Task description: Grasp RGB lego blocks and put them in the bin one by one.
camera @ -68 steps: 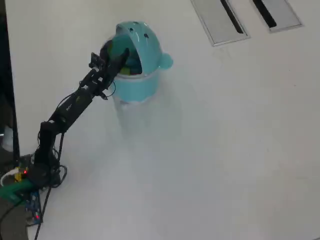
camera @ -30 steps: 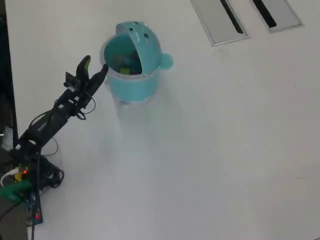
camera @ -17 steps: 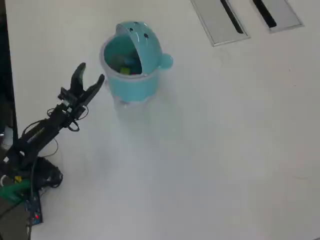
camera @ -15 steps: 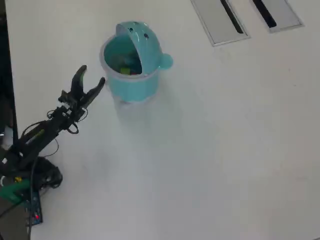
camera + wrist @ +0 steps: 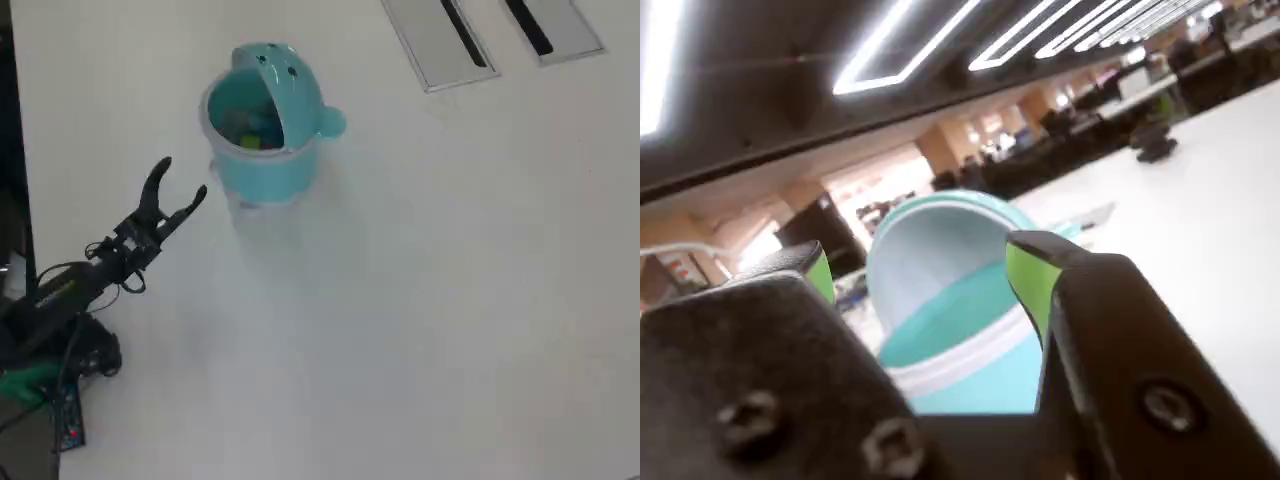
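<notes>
The round teal bin (image 5: 268,170) with its domed hood lid stands on the white table at the upper left of the overhead view. Small coloured lego blocks (image 5: 250,131), yellow-green and blue among them, lie inside it. My gripper (image 5: 181,183) is open and empty, held off the table to the left of the bin and pointing at it. In the wrist view the bin (image 5: 970,340) fills the gap between the two green-padded jaws of my gripper (image 5: 925,265). No loose block shows on the table.
Two grey floor-box panels (image 5: 440,40) lie at the table's top right in the overhead view. The arm's base and cables (image 5: 50,350) sit at the lower left edge. A dark object (image 5: 1155,148) stands far off on the table in the wrist view.
</notes>
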